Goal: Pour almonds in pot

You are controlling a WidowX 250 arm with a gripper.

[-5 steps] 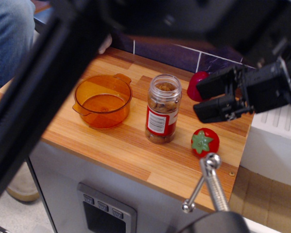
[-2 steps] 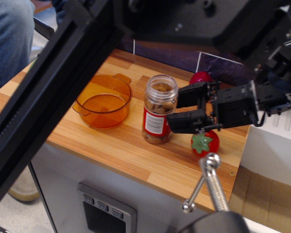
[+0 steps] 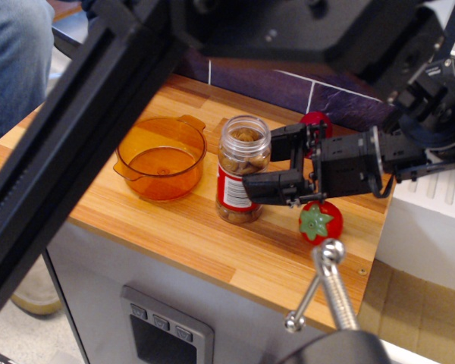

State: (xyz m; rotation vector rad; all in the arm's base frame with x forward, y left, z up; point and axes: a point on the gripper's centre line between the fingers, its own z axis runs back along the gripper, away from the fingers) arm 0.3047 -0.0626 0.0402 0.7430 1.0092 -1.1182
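Observation:
The almonds (image 3: 243, 163) fill a clear jar with a red-and-white label and no lid, standing mid-counter and leaning a little. The orange translucent pot (image 3: 160, 158) stands just left of the jar and holds nothing. My gripper (image 3: 262, 161) comes in from the right with its jaws apart. The near finger lies across the jar's lower right side, and the far finger is behind its upper right side. The jar's right part sits between the jaws.
A red dome cap (image 3: 313, 120) lies behind the gripper. A red toy tomato (image 3: 321, 221) sits below it near the counter's right front. A metal rod (image 3: 327, 282) and a black arm beam (image 3: 68, 144) block the foreground. A person in jeans (image 3: 15, 53) is at the left.
My gripper has moved left from the counter's right edge to the jar, jaws still apart. The jar has shifted slightly left toward the pot. The pot has not moved.

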